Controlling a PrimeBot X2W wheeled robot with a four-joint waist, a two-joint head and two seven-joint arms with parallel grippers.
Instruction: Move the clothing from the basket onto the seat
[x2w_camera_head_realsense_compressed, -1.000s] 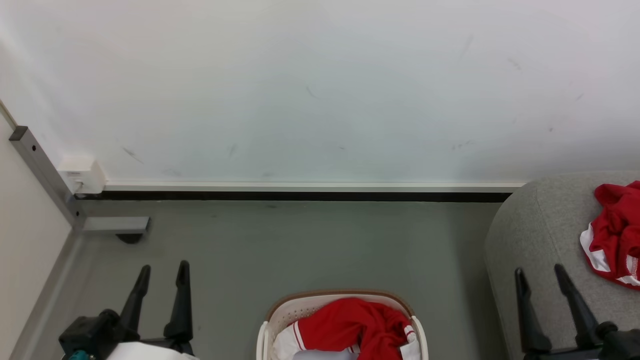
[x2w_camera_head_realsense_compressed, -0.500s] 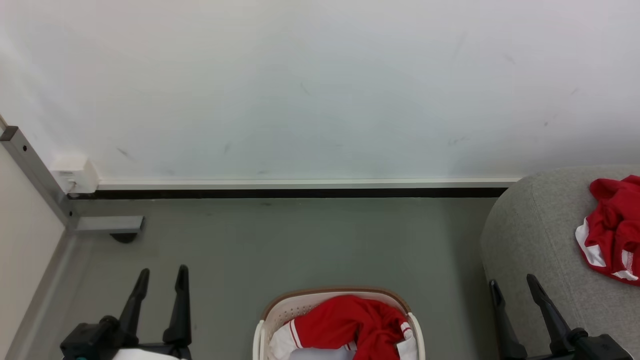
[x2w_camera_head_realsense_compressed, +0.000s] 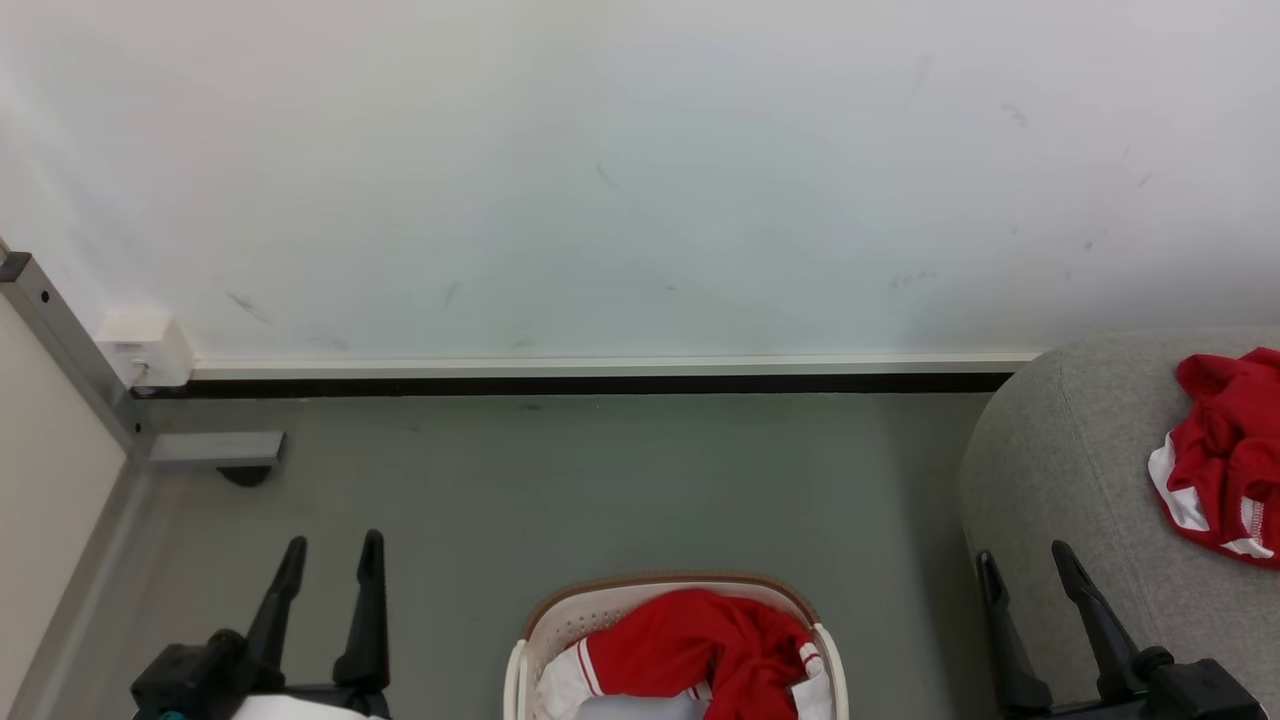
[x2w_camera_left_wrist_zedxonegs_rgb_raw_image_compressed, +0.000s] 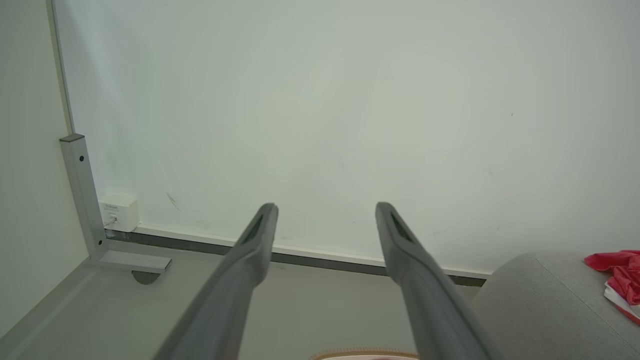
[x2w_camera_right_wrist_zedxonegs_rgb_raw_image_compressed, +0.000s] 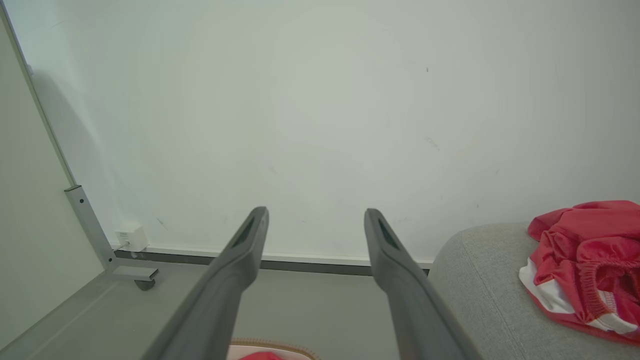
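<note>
1. The left claw (x2w_camera_head_realsense_compressed: 334, 540) is hovering at the lower left of the head view above the grey floor (x2w_camera_head_realsense_compressed: 600, 480). Its two dark fingers are standing wide apart and gripping nothing.
2. The right claw (x2w_camera_head_realsense_compressed: 1022, 552) is hovering at the lower right, in front of the rounded edge of the light-grey sofa (x2w_camera_head_realsense_compressed: 1060, 470). It is likewise spread wide and empty.
3. The laundry basket (x2w_camera_head_realsense_compressed: 680, 581) is sitting on the floor at the bottom centre, between the two claws, and the frame edge is cutting it off.
4. A red garment (x2w_camera_head_realsense_compressed: 705, 645) with white stripes is lying heaped inside the basket, over a pale cloth (x2w_camera_head_realsense_compressed: 640, 708).
5. A second red garment (x2w_camera_head_realsense_compressed: 1225, 460) with white trim is lying crumpled on the sofa at the right edge, well apart from the basket.
6. A scuffed white wall (x2w_camera_head_realsense_compressed: 640, 180) is rising behind, with a dark baseboard (x2w_camera_head_realsense_compressed: 600, 384) along its foot and a metal post (x2w_camera_head_realsense_compressed: 60, 340) leaning at the left edge.
</note>
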